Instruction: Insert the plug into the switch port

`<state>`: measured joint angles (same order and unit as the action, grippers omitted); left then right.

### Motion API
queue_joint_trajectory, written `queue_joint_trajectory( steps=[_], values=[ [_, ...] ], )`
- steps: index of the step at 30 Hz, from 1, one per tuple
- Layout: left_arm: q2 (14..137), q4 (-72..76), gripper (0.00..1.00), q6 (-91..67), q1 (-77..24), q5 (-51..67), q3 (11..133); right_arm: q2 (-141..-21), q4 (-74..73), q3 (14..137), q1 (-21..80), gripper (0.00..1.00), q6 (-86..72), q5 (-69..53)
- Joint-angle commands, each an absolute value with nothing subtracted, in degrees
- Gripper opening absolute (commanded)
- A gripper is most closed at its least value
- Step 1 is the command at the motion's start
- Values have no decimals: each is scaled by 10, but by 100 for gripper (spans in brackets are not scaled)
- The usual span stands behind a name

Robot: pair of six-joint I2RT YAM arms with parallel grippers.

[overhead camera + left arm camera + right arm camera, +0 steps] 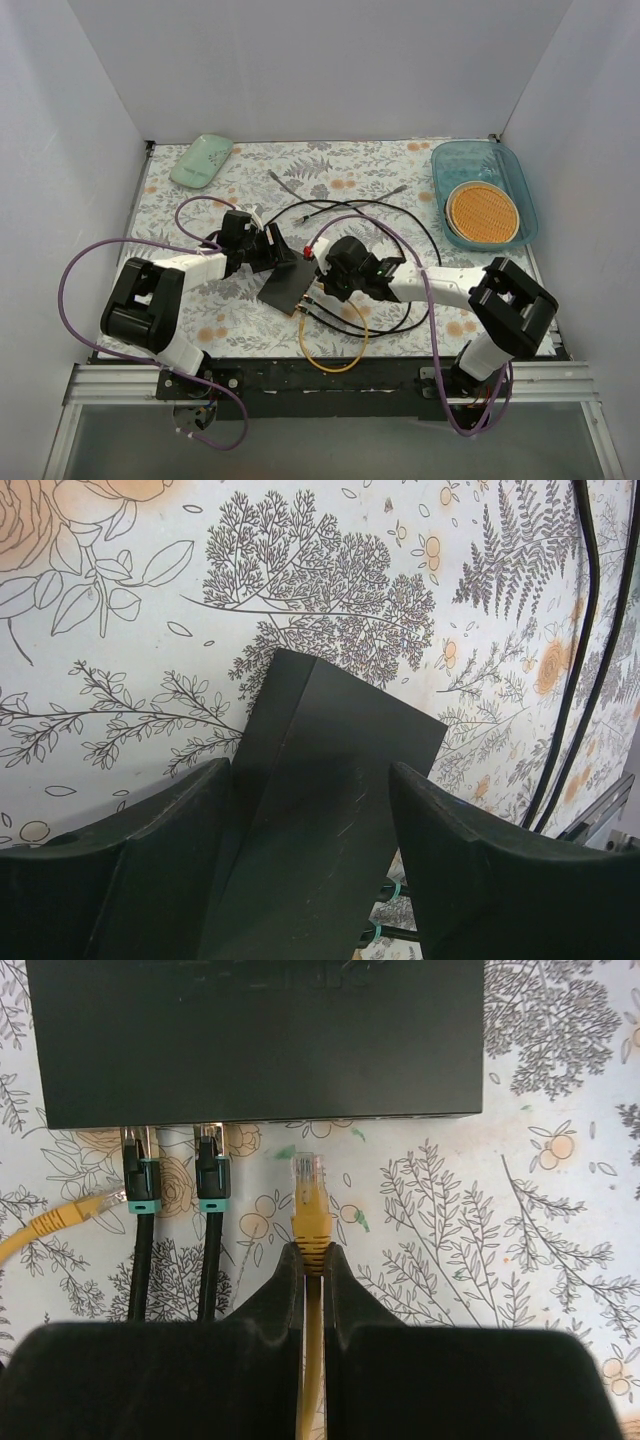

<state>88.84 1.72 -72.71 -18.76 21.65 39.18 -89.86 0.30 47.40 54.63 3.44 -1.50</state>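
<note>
- The bench (400, 160) carries a cloth with a flower print, and walls stand on three sides of it.
- A teal tray (520, 175) stands in the far right corner with a round orange disc (483, 213) in it. A pale green oval object (202, 160) lies in the far left corner.
- The switch (288, 287) lies flat near the middle of the bench, a little toward the near edge, between the two claws.
- The left claw (310, 768) stands open astride the switch, with one finger on each long side. I cannot tell if the fingers (150, 880) already press on the box.
- The right claw (313, 1252) is closed on the yellow cable just behind the plug (307, 1182).
- The plug points at the socket edge of the switch. Its tip is just short of that edge and is not yet in a port.
- Two black cables with teal boots (140, 1190) already sit in sockets to the left of the plug in the right wrist view.
- A second yellow connector (70, 1220) lies loose on the cloth, left of the black cables.
</note>
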Motion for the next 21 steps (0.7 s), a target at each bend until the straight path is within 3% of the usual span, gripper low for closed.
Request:
queue_joint_trajectory(
  steps=[1, 21],
  values=[
    [890, 14, 63, -725, -188, 223, 398, -922, 19, 491, 562, 1, 39, -4],
    [904, 6, 62, -721, -188, 231, 401, -935, 57, 485, 584, 1, 24, 38]
  ],
)
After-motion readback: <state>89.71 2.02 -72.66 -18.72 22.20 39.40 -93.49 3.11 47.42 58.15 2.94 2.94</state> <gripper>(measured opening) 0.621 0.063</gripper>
